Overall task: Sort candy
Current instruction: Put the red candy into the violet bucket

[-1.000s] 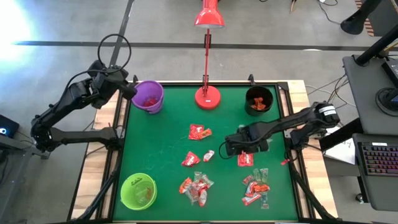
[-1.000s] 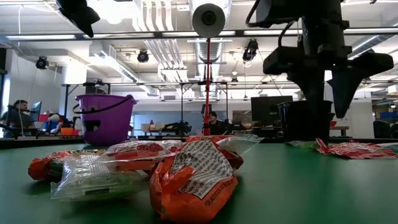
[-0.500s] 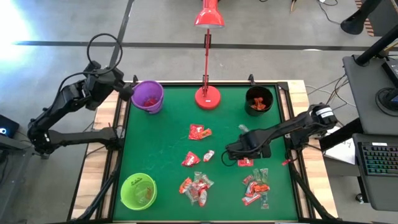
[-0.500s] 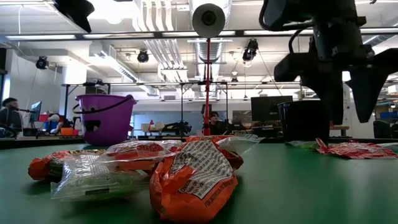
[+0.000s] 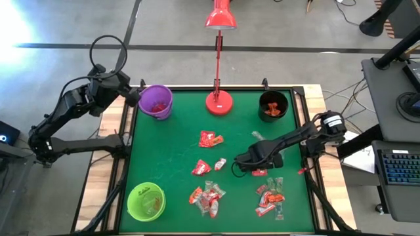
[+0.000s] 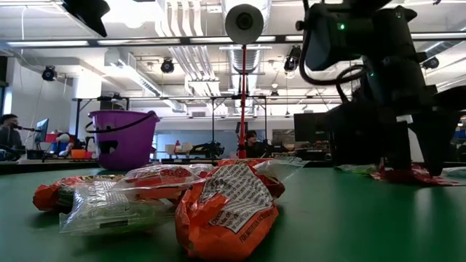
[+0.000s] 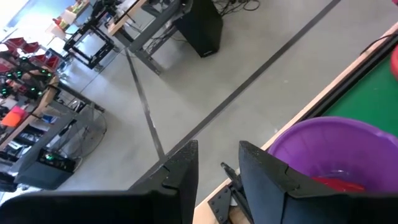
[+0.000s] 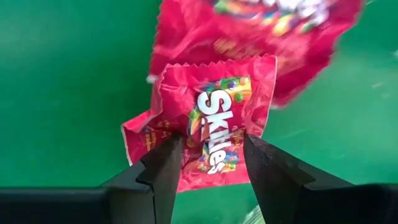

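Now the right end effector [image 8: 208,165] stands released, fingers straddling a red Skittles packet [image 8: 214,121] directly beneath on the green worktop [image 5: 170,157], poised to pinch; the left end effector [image 7: 217,165], part-open and empty, waits beside the purple bucket [image 7: 329,149]

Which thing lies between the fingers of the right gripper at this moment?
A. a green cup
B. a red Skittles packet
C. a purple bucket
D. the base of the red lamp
B: in the right wrist view the right gripper has its open fingers on either side of a red Skittles packet that lies on the green table.
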Controlling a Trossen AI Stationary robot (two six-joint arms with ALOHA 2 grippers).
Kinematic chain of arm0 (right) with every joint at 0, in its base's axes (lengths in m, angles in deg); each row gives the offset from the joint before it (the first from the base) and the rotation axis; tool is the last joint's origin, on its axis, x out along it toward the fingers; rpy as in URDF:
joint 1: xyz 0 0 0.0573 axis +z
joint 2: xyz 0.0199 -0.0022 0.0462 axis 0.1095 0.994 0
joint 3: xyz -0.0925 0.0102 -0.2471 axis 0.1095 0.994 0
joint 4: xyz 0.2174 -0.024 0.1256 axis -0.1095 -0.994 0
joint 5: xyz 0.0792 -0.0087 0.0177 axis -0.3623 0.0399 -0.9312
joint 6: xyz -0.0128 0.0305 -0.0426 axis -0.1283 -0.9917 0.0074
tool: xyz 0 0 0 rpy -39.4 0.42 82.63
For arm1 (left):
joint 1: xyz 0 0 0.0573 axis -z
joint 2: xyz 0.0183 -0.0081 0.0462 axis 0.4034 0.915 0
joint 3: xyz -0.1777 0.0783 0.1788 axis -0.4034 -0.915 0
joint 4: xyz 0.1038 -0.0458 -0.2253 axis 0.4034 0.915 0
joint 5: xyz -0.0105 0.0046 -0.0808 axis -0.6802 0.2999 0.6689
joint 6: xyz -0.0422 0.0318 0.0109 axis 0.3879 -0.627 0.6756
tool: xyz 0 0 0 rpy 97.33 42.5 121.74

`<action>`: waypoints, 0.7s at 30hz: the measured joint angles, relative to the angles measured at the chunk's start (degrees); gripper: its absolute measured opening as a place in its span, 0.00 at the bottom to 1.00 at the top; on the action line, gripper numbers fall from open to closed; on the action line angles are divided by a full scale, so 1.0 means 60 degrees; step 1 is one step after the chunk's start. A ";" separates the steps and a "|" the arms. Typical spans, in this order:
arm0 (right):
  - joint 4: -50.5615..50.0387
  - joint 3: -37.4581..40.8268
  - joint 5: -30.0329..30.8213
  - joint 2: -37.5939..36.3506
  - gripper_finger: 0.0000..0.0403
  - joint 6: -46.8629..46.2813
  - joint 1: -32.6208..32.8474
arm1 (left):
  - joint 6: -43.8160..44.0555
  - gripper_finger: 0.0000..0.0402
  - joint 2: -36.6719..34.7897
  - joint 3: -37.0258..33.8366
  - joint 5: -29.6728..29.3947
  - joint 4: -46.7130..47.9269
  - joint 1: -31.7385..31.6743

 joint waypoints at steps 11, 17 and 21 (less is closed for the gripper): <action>0.0731 0.0333 -0.0547 0.0941 0.37 -0.0173 -0.0007 | -0.0237 0.24 -0.0019 0.0000 0.0028 0.0018 0.0000; 0.0777 0.0340 -0.0548 0.0946 0.16 -0.0177 -0.0006 | -0.0238 0.24 -0.0165 0.0000 0.0028 0.0049 -0.0002; 0.0704 0.0355 -0.0622 0.0946 0.04 -0.0173 0.0007 | -0.0240 0.24 -0.0278 0.0000 0.0028 0.0048 0.0000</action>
